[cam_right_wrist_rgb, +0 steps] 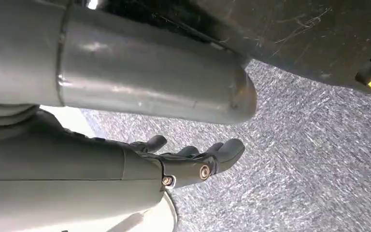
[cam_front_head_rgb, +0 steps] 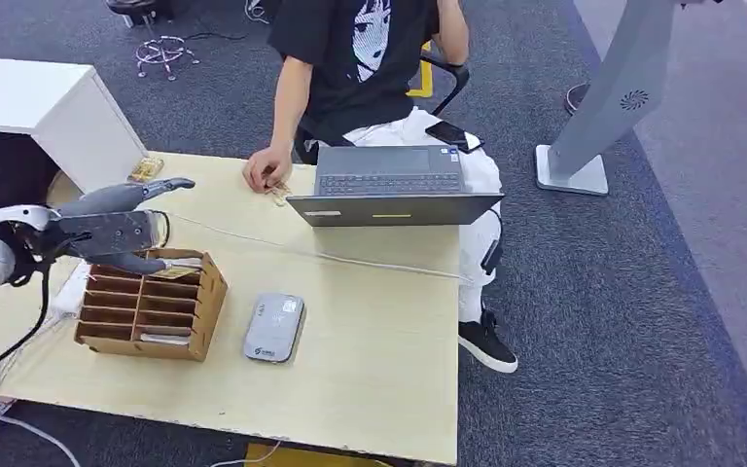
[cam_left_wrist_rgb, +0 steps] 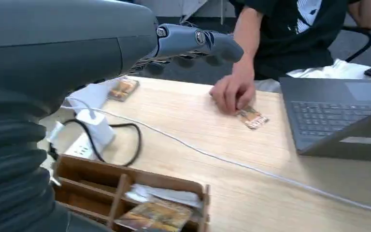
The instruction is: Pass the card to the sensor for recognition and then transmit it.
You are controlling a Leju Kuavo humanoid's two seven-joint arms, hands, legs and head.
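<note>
— Where can we pass across the table (cam_front_head_rgb: 379,321)?
— Bare wood lies open between the wooden rack (cam_front_head_rgb: 151,304) and the laptop (cam_front_head_rgb: 392,195).
— What blocks us?
— A white cable (cam_front_head_rgb: 350,261) crosses that stretch, the grey sensor (cam_front_head_rgb: 274,327) sits just beside the rack, and a person's hand (cam_front_head_rgb: 268,169) rests by the laptop.
</note>
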